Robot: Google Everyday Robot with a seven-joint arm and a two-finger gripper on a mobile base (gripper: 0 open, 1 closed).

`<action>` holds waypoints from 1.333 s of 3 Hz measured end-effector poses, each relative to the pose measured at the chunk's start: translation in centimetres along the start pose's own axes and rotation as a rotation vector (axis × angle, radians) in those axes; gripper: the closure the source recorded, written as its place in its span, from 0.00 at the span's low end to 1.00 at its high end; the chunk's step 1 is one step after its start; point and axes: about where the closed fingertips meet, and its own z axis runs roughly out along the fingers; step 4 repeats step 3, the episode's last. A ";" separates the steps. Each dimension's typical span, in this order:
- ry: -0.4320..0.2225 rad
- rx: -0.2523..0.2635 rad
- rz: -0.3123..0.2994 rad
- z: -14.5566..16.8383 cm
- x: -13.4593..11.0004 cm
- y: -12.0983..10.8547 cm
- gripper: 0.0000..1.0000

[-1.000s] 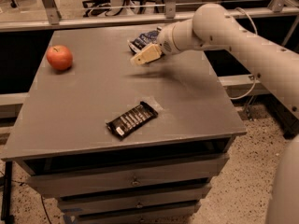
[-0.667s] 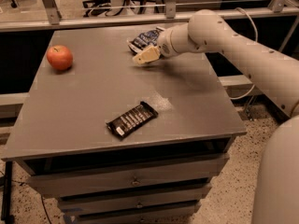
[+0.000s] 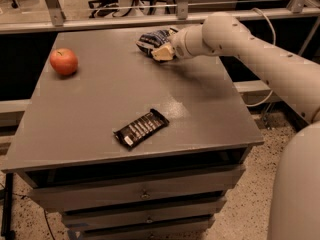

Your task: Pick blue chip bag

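Note:
The blue chip bag [image 3: 149, 38] is a crumpled dark-blue foil bag with white lettering, lying near the far edge of the grey table [image 3: 100, 99], right of centre. My gripper [image 3: 160, 49] reaches in from the right, low over the table, and is right against the bag's near right side. Its cream tip overlaps the bag's edge, and part of the bag is hidden behind it.
A red apple [image 3: 63, 61] sits at the far left of the table. A flat black bar packet with white stripes [image 3: 141, 129] lies near the front centre. Drawers [image 3: 145, 194] run below the table front. A metal railing [image 3: 150, 19] stands behind the table.
My gripper has edged slightly farther back and closer onto the bag. The arm has swung lower across the right of the view. The apple and bar packet have not moved.

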 end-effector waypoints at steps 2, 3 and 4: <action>-0.137 0.028 -0.087 -6.6 -5.5 -0.3 1.00; -0.289 -0.016 -0.127 -11.1 -9.3 1.0 1.00; -0.289 -0.016 -0.127 -11.1 -9.3 1.0 1.00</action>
